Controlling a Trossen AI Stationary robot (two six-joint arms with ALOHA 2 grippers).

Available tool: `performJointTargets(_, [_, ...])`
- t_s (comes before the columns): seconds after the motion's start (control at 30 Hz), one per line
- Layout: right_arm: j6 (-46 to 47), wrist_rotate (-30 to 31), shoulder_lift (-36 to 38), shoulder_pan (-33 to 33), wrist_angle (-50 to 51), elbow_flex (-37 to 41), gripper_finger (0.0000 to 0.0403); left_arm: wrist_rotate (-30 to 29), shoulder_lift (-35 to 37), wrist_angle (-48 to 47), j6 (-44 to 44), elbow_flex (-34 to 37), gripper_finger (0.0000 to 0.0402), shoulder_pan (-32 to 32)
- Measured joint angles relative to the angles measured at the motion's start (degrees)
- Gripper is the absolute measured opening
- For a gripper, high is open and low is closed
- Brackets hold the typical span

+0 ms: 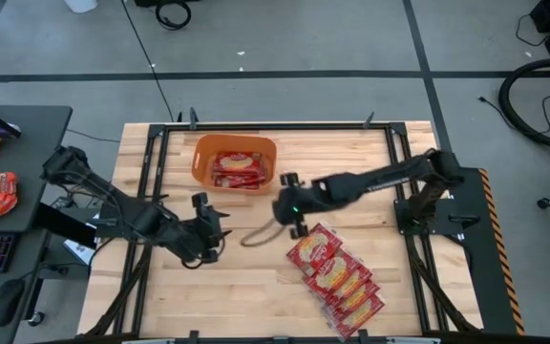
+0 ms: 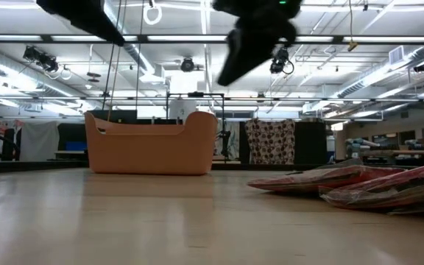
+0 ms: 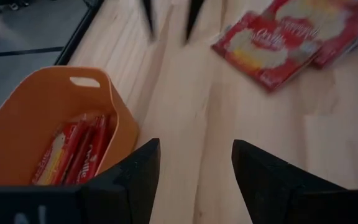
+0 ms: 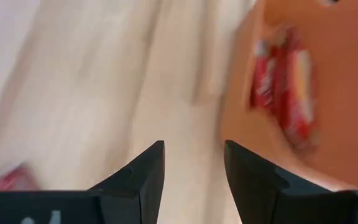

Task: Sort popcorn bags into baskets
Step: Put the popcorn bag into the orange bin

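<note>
Your popcorn bags (image 1: 337, 279) lie in a pile well away from the orange basket (image 1: 202, 161). The right gripper (image 1: 290, 205) hangs between them, fingers apart and empty. It might grab two stacked bags together. The basket already holds a few. The left gripper (image 1: 206, 236) waits open nearby.

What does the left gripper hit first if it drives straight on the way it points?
Probably bare table: the left gripper is open and empty, aimed between the orange basket and the popcorn bags. The right gripper's fingers lie farther along; depth unclear.
</note>
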State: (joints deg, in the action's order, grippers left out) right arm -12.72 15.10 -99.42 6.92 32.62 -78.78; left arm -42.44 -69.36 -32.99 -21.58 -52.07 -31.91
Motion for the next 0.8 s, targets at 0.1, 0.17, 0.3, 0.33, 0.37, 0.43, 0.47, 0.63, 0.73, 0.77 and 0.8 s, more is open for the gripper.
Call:
performJointTargets(0.1, [2.4,-0.2,3.5,3.3,-0.3,5.8,0.0169,-0.4,-2.7,0.2,0.2,0.0,0.0203,0.7])
performJointTargets(0.17, [4.1,-0.7,5.6,5.7,-0.1,9.1,0.0169,-0.4,-4.3,0.2,0.2,0.0,0.0203,1.1])
performJointTargets(0.3, [7.4,-1.9,9.1,10.3,-0.4,14.6,0.0169,-0.4,-7.2,1.8,1.9,0.0,0.0203,2.1])
performJointTargets(0.33, [7.9,-2.0,9.6,11.3,-0.2,15.8,0.0169,-0.4,-7.9,2.9,2.8,0.0,0.0203,2.3])
performJointTargets(0.37, [8.3,-2.2,10.0,12.4,-0.1,16.7,0.0169,-0.3,-8.6,4.1,4.1,0.0,0.0203,2.6])
performJointTargets(0.43, [9.8,-2.6,10.6,14.4,-0.1,18.3,0.0169,0.8,-9.9,6.1,6.4,0.0,0.0203,3.0])
performJointTargets(0.47, [10.9,-2.8,10.8,15.2,0.0,19.0,0.0169,1.6,-10.5,7.4,7.7,0.0,0.0203,3.2])
performJointTargets(0.63, [19.3,-2.9,10.7,17.8,3.7,19.7,0.0169,6.0,-12.2,12.4,12.1,0.0,0.0203,4.5])
performJointTargets(0.73, [23.8,-3.3,10.7,18.2,5.6,19.7,0.0169,7.1,-12.2,13.6,13.3,0.0,0.0203,5.5])
performJointTargets(0.77, [24.5,-4.2,10.7,18.3,6.0,19.7,0.0169,7.3,-12.2,13.4,13.3,0.0,0.0203,5.8])
performJointTargets(0.8, [24.9,-4.8,10.7,18.5,6.4,19.7,0.0169,7.4,-12.2,13.3,13.3,0.0,0.0203,6.0])
